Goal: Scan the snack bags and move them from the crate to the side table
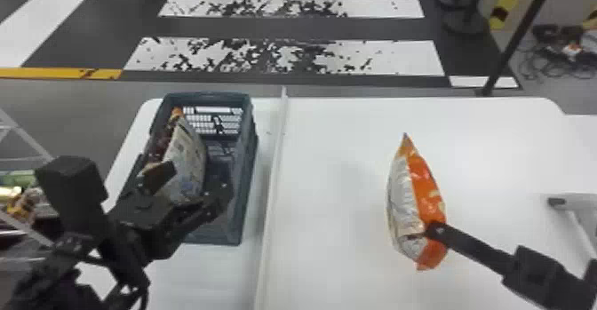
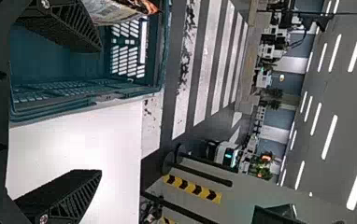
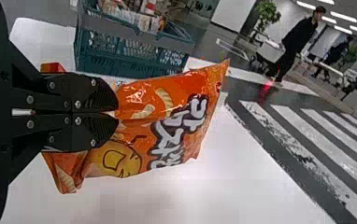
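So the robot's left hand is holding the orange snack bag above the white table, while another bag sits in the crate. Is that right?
Not quite: the right hand holds the orange snack bag, as the right wrist view shows. It is above the white table, while another bag sits in the crate.

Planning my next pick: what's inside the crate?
The crate holds a pale-sided snack bag, with dark red and orange packaging along its left side; I can't tell whether that's a second bag. The left gripper covers part of the near end, hiding anything beneath.
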You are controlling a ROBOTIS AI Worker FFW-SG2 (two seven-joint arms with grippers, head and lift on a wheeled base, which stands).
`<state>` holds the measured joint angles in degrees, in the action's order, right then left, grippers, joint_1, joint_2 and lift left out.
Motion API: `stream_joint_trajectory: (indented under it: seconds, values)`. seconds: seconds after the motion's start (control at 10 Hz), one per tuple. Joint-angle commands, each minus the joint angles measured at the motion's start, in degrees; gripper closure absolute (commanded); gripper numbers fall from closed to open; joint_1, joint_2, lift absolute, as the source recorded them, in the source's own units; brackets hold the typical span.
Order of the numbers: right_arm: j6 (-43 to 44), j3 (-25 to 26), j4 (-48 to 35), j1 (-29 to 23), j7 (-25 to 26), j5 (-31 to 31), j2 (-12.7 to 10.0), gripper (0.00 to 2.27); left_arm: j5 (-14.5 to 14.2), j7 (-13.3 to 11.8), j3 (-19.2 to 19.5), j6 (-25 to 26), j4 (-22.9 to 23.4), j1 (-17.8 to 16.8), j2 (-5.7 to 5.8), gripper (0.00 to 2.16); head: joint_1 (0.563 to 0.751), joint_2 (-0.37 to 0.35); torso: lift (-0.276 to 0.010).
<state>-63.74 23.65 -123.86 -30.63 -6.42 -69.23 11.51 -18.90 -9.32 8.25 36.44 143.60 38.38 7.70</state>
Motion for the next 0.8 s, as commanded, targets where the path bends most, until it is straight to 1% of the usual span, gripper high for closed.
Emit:
stream_joint_trajectory:
  seconds: [0.0, 0.1, 0.3, 0.4, 0.5, 0.6, 0.7]
  values:
    - [2.26, 1.4, 3.72, -0.04, 4.31, -0.29, -1.75, 2.24, 0.35, 0.01, -0.6, 0.26, -0.16, -0.23, 0.12, 0.07, 0.695, 0.026, -0.087]
    - [5.77, 1.76, 5.3, -0.31, 7.39, 0.24, -2.28, 2.24, 0.35, 0.01, -0.6, 0.26, -0.25, -0.32, 0.29, 0.07, 0.695, 0.004, -0.087]
    - [10.17, 3.16, 7.23, 0.13, 11.87, 1.2, -2.1, 2.24, 0.26, 0.1, -0.6, 0.43, 0.02, -0.14, 0.47, 0.07, 0.695, -0.079, -0.087]
    - [9.99, 4.3, 7.76, 0.66, 13.89, 1.55, -1.93, 2.12, 0.17, 0.1, -0.6, 0.61, 0.11, -0.14, 0.56, 0.07, 0.695, -0.101, -0.087]
    - [9.99, 4.83, 7.5, 0.75, 14.86, 2.7, -1.75, 1.37, 0.09, 0.1, -0.78, 0.61, 0.19, -0.14, 0.56, 0.07, 0.695, -0.143, -0.087]
    - [9.99, 5.36, 7.23, 0.75, 14.95, 4.02, -1.49, 0.29, 0.17, 0.1, -0.95, 0.78, 0.19, -0.23, 0.56, 0.07, 0.695, -0.172, -0.087]
    - [9.99, 5.8, 7.23, 1.45, 13.45, 6.65, -1.05, 0.04, 0.17, 0.1, -1.13, 0.78, 0.19, -0.14, 0.56, 0.07, 0.695, -0.194, -0.087]
